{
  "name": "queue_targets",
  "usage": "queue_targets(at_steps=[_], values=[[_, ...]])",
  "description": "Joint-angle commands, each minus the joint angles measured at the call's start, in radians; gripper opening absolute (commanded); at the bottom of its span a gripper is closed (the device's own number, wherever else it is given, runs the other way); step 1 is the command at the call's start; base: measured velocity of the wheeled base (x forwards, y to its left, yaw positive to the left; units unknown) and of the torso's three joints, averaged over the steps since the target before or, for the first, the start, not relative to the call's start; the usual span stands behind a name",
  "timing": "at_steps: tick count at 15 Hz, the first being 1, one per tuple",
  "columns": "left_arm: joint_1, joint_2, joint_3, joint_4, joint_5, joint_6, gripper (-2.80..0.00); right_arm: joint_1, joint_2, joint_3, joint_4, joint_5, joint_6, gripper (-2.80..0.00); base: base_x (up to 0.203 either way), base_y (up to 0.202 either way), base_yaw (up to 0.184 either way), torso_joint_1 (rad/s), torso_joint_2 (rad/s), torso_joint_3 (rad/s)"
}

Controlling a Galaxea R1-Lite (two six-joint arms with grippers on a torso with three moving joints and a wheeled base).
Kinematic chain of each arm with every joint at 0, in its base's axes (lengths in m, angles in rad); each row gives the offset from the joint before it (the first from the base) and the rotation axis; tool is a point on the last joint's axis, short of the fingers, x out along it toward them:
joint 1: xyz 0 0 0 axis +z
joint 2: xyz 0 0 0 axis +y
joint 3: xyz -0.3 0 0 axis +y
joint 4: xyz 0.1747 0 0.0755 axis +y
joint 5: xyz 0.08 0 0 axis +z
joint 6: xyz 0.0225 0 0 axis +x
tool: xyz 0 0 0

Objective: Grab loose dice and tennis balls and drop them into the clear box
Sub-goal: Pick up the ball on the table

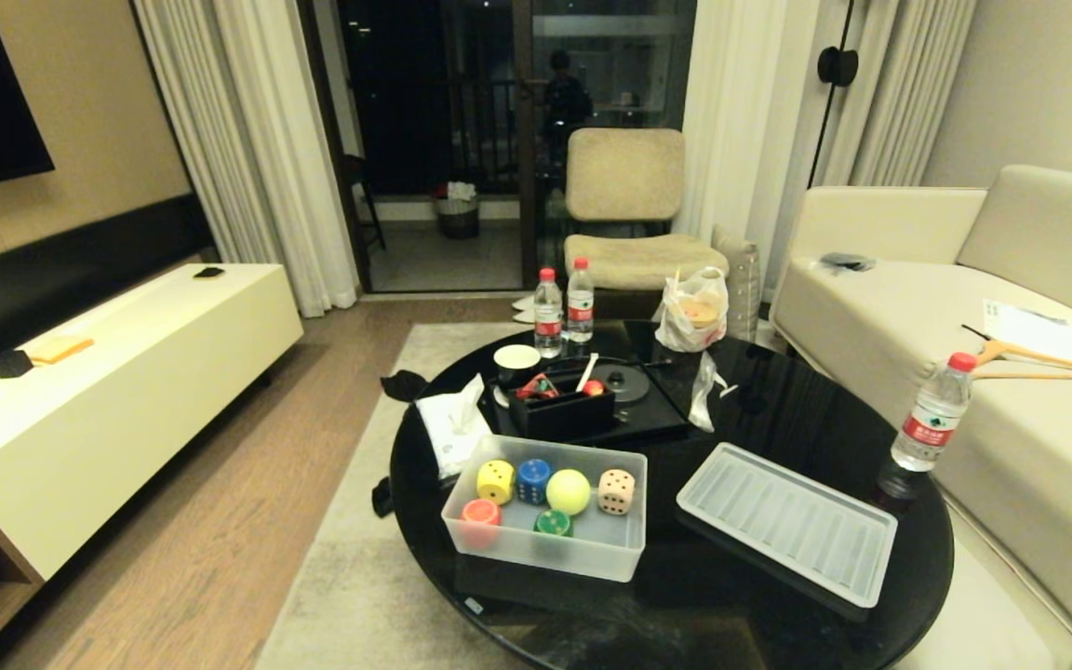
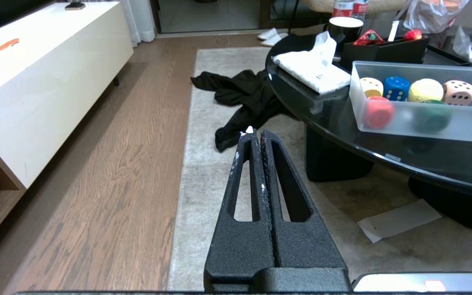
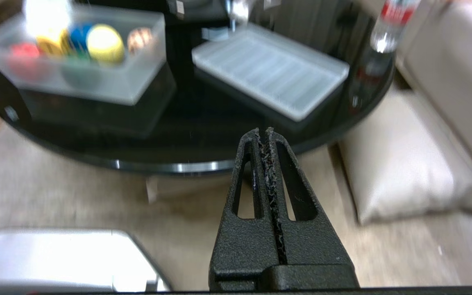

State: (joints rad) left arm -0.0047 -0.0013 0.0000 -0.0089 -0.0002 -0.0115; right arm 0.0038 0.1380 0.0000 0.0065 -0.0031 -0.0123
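place: home living room | cues: sofa (image 1: pixel 945 307), round coffee table (image 1: pixel 778 409), curtains (image 1: pixel 247 140), rug (image 1: pixel 350 577)

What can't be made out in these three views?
- Green die: head view shows only its top; in the left wrist view the frosted wall of the clear box smears it.
- Right wrist view: motion blur hides the pips on every die.
- Black tray: contents too small to identify.
- Floor behind the table: hidden, so stray pieces there can't be excluded.
- Left gripper and right gripper: shut, outside the head view.
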Motion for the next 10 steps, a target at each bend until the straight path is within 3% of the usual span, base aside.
queue_targets(at_steps=[1,10], values=[[0.0,0.001,0.0,0.0,0.0,-0.001,-2.8,0.003,-0.125,0.002,-0.001,0.0,0.001,-2.8,0.0,0.0,0.0,0.0,0.0,0.0],[0.0,0.001,0.0,0.0,0.0,0.001,-2.8,0.002,-0.138,0.002,0.0,-0.005,0.031,-2.8,0.0,0.0,0.0,0.0,0.0,0.0]])
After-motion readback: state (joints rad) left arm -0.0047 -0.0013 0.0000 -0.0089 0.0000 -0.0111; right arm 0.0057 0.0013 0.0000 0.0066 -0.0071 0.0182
